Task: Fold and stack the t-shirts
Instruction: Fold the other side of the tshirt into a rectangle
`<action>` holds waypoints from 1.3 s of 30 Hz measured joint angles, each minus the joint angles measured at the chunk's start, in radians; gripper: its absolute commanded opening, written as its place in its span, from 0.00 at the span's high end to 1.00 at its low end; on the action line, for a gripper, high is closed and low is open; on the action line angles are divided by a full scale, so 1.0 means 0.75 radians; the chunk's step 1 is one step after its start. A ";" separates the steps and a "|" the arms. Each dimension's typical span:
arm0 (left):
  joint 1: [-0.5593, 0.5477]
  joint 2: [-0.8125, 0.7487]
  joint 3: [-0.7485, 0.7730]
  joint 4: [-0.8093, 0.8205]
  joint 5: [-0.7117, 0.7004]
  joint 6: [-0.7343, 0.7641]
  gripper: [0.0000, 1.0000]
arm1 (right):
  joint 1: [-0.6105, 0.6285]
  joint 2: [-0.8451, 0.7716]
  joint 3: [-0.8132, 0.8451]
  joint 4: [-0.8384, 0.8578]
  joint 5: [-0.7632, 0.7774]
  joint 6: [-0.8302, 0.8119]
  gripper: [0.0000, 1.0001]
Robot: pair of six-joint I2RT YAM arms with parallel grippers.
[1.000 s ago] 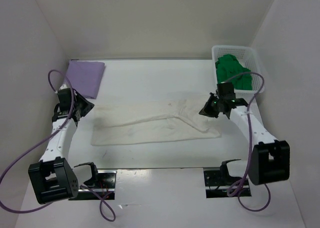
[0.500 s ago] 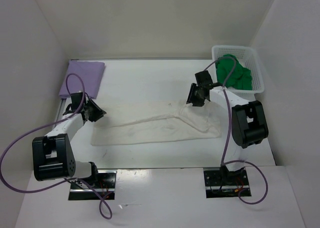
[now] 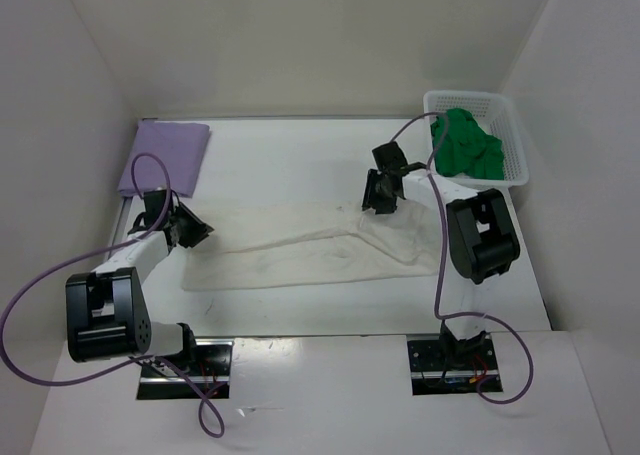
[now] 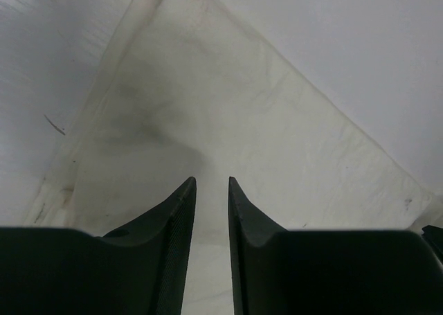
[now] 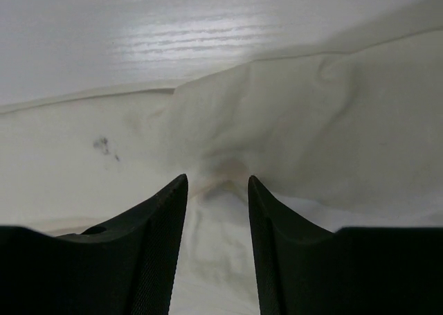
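Note:
The cream-white t-shirt [image 3: 300, 257] lies spread flat across the middle of the table. My left gripper [image 3: 196, 231] hovers at its left edge; in the left wrist view the gripper [image 4: 212, 183] is open by a narrow gap, with only cream cloth [image 4: 242, 114] beneath it. My right gripper [image 3: 377, 201] is over the shirt's far edge. It stands open [image 5: 217, 180], its jaws either side of a puckered fold of cream cloth [image 5: 311, 135]. The lavender t-shirt [image 3: 166, 155] lies folded at the back left. The green t-shirt [image 3: 465, 143] is bunched in the basket.
A white lattice basket [image 3: 512, 125] stands at the back right corner against the wall. White walls close in the table on three sides. Purple cables loop from both arms over the table's sides.
The right gripper has opened and moved left and back along the cream shirt's far edge. The left gripper has shifted right onto the shirt's left edge, closing a little.

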 measured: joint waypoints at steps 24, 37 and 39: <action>0.000 -0.054 -0.016 0.010 -0.013 -0.005 0.72 | 0.069 -0.053 -0.094 -0.048 0.009 -0.008 0.59; 0.000 -0.053 -0.016 0.016 0.005 -0.004 0.72 | 0.069 -0.022 0.030 -0.064 0.084 -0.004 0.59; 0.000 -0.050 -0.016 0.017 0.009 -0.004 0.72 | 0.069 0.006 0.039 -0.062 0.087 -0.005 0.59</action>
